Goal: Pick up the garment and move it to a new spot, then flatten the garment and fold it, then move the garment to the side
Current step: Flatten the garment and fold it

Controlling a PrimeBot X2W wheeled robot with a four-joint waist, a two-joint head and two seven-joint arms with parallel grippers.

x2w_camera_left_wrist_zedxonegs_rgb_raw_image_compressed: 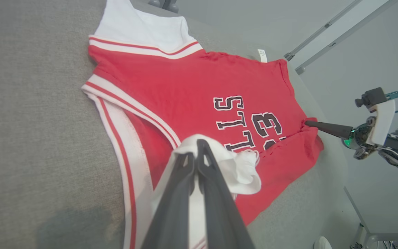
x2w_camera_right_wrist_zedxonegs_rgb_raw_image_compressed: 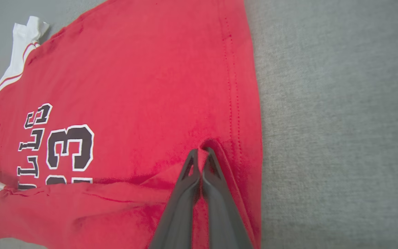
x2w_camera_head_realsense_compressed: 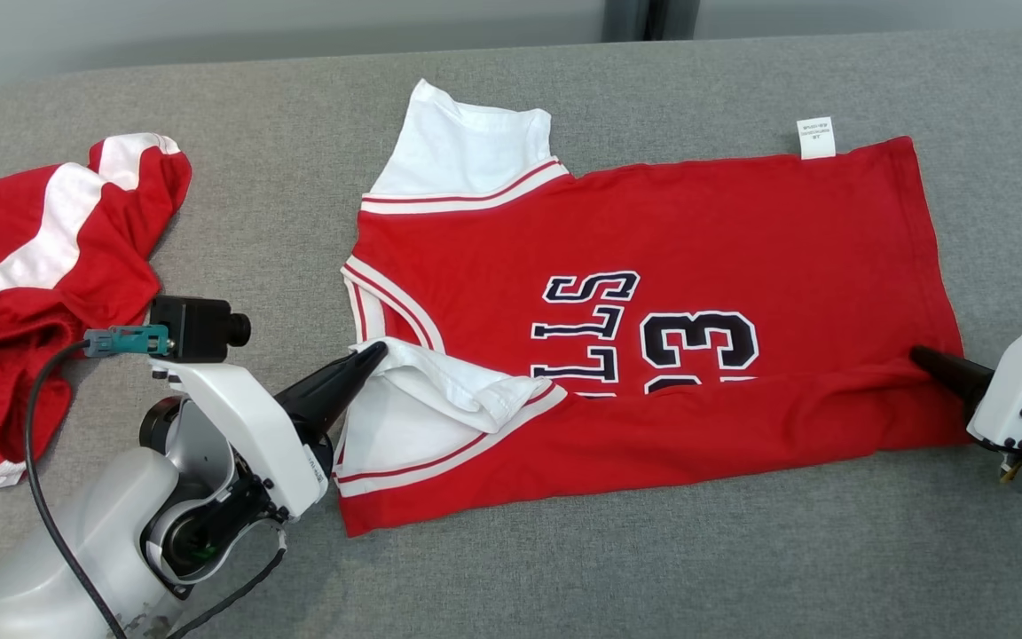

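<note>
left gripper [x2w_camera_head_realsense_compressed: 378, 350] and right gripper [x2w_camera_head_realsense_compressed: 917, 354] tight on jersey [x2w_camera_head_realsense_compressed: 697, 222]; perhaps red shorts [x2w_camera_head_realsense_compressed: 32, 293] nearby

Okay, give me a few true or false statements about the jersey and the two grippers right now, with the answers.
1. The jaws of the left gripper pinch the jersey by its near white sleeve. True.
2. The jaws of the right gripper stand open above the jersey. False: they are shut on red cloth near the hem.
3. The second red and white garment lies to the jersey's right. False: it lies crumpled to its left.
4. A white tag sticks out at the jersey's far edge. True.
</note>
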